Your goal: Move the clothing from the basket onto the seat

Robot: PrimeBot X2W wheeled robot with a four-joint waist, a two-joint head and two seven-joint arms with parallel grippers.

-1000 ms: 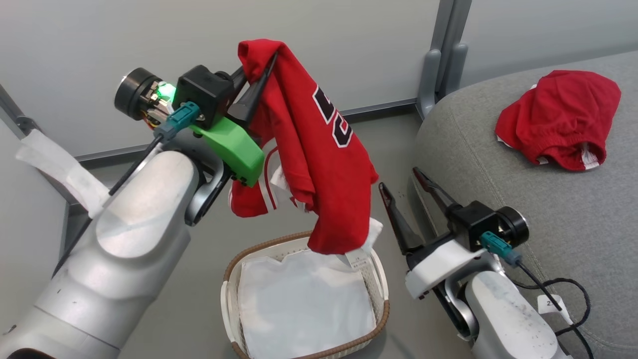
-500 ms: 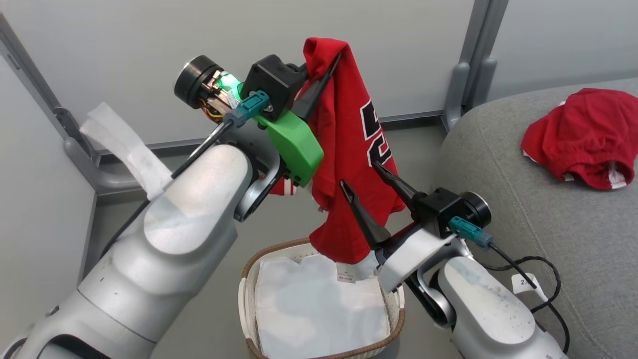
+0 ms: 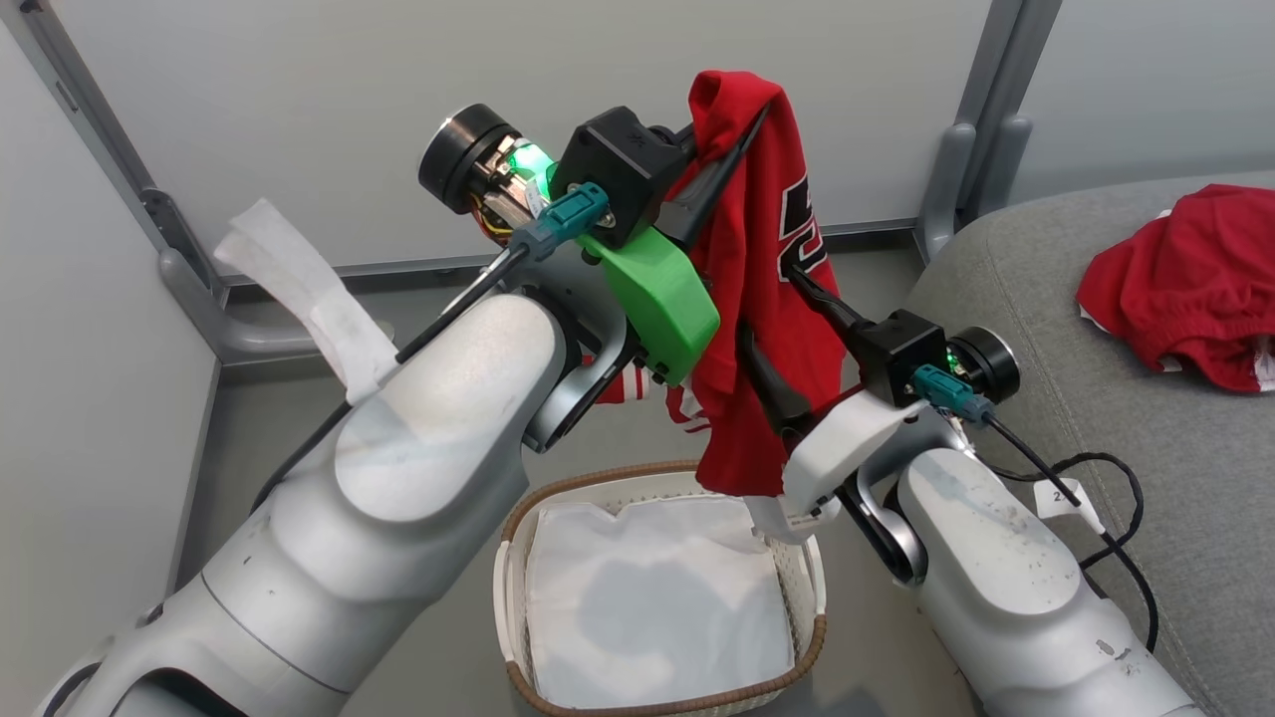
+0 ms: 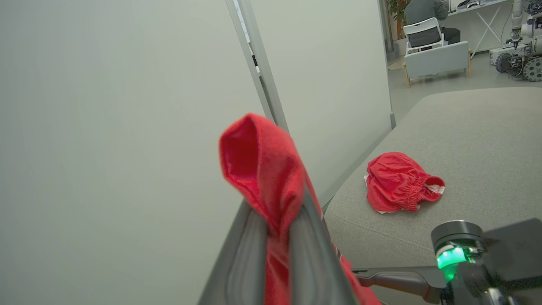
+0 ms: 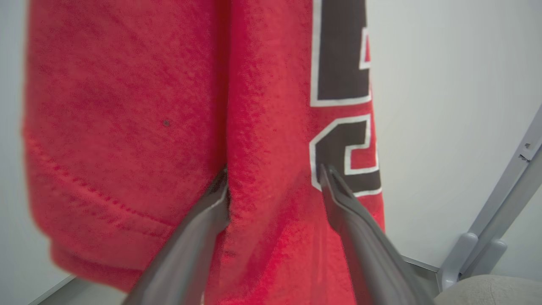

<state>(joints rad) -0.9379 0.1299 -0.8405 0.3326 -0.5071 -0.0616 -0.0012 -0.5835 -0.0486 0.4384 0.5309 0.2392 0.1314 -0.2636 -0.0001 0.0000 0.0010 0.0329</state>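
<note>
Jersey: the red jersey point(image 3: 762, 299) was held up in the air by a bunched fold at its top, so that the rest hung free, clear of the basket point(image 3: 516, 543).
Left gripper: the fingers of the left gripper point(image 3: 755, 124) were pressed together on that fold. In the left wrist view a loop of red cloth stood out past the tips.
Reason for the high hold: it was judged that the cloth had been gripped high so that its long tail would not drag when carried sideways.
Right gripper: the fingers of the right gripper point(image 5: 275, 171) were spread wide at mid-height of the hanging cloth. Nothing was pinched between them.
Cloth relative to the right fingers: a vertical fold of the jersey lay between the two tips. One tip was pressed into a crease, and the other rested against the lower black number point(image 5: 345, 156).
Reason for the right gripper's place: a second hold lower down was judged to be in preparation, to steady or spread the garment.
Lower hem: it hung near the basket's far rim. Whether it touched could not be told.
Basket: a white liner sheet point(image 3: 657, 588) was laid across its bottom.
Seat: the grey seat point(image 3: 1046, 329) stood to the robot's right, well apart from the jersey. Red shorts point(image 3: 1185, 289) were already laid on it.
Progress: one garment was judged delivered, and the jersey lifted out but not yet carried across.
Risk: a slip from the single narrow grip was judged possible.
</note>
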